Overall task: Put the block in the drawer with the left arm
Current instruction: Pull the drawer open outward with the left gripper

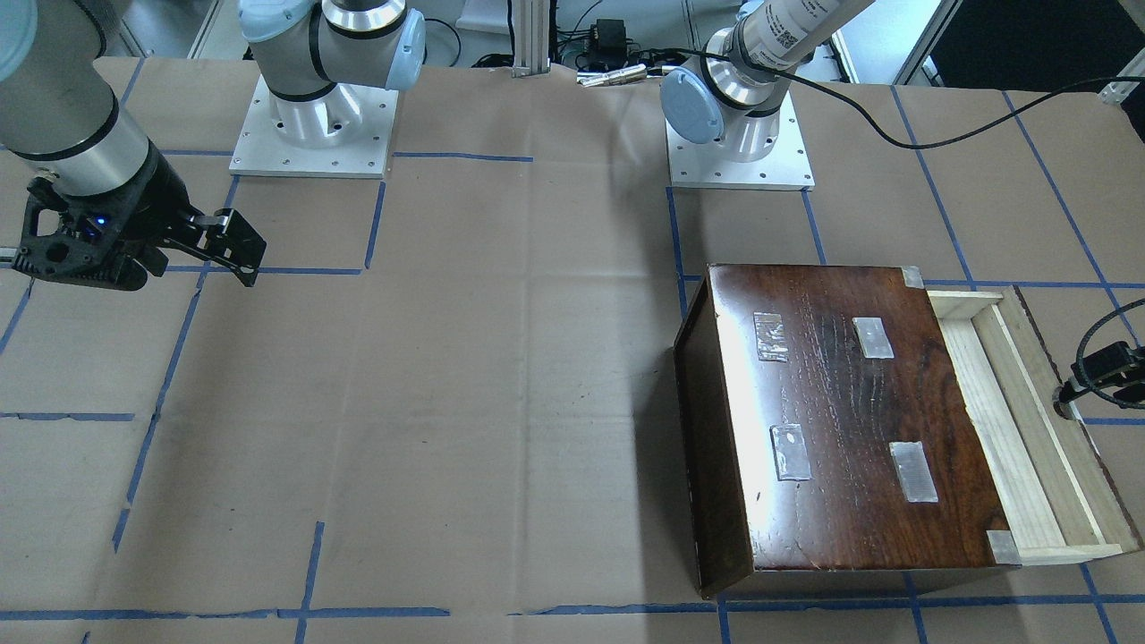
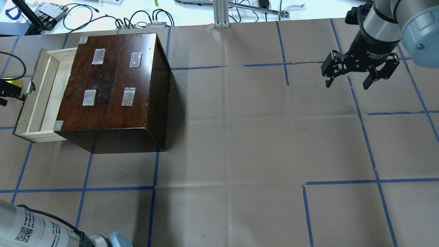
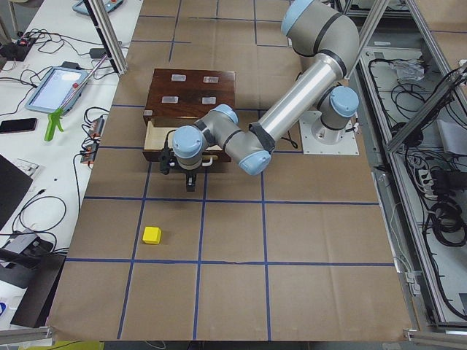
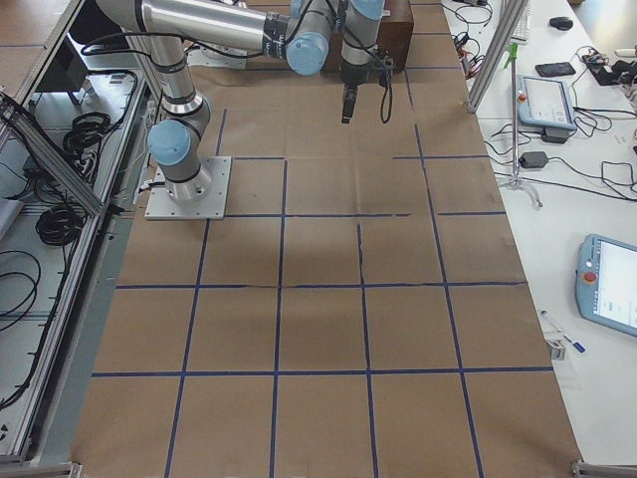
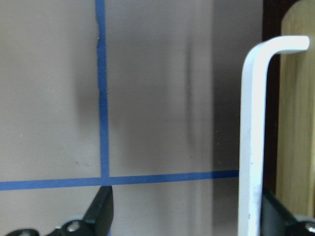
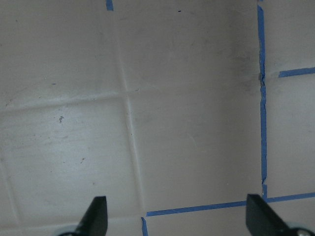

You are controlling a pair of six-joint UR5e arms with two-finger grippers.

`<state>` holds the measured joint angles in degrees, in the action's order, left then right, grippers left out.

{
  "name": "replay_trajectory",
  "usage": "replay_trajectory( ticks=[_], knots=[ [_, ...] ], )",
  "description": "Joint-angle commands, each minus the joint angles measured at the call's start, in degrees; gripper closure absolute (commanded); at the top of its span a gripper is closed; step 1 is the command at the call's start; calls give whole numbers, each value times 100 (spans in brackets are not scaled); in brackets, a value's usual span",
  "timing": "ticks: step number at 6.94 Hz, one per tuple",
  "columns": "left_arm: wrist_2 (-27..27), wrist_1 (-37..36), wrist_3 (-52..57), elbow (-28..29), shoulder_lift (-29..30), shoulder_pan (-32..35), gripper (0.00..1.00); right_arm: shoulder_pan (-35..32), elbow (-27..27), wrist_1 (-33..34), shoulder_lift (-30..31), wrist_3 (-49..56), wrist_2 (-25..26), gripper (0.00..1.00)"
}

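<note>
The yellow block (image 3: 152, 235) lies on the paper-covered table, seen in the exterior left view and partly in the top view, well apart from the drawer and nearer that camera. The drawer (image 1: 1002, 420) (image 2: 43, 96) stands pulled out of the dark-brown wooden box (image 1: 841, 420) (image 2: 113, 82), and what shows of it is bare. My left gripper (image 1: 1087, 380) (image 3: 188, 171) sits just outside the drawer's dark front. In the left wrist view (image 5: 189, 216) it is open and empty, with a white hook (image 5: 253, 147) on the drawer front near one finger. My right gripper (image 2: 348, 82) (image 6: 177, 216) is open and empty, far from the box.
Brown paper with blue tape lines (image 2: 219, 137) covers the table. The arm bases (image 1: 313, 125) (image 1: 738, 134) stand at the robot's edge. Cables and devices (image 2: 103, 17) lie beyond the far edge, behind the box.
</note>
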<state>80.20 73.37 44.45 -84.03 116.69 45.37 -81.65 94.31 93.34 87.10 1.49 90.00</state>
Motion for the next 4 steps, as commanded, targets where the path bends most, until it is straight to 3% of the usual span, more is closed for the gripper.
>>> replay_trajectory(
  ticks=[1,2,4],
  knots=[
    [40,-7,29,19,-101,-143,1,0,0,0,0,0,0,0],
    [118,-7,20,54,-198,-134,1,0,0,0,0,0,0,0],
    [180,98,20,718,-34,-125,1,0,0,0,0,0,0,0]
  ],
)
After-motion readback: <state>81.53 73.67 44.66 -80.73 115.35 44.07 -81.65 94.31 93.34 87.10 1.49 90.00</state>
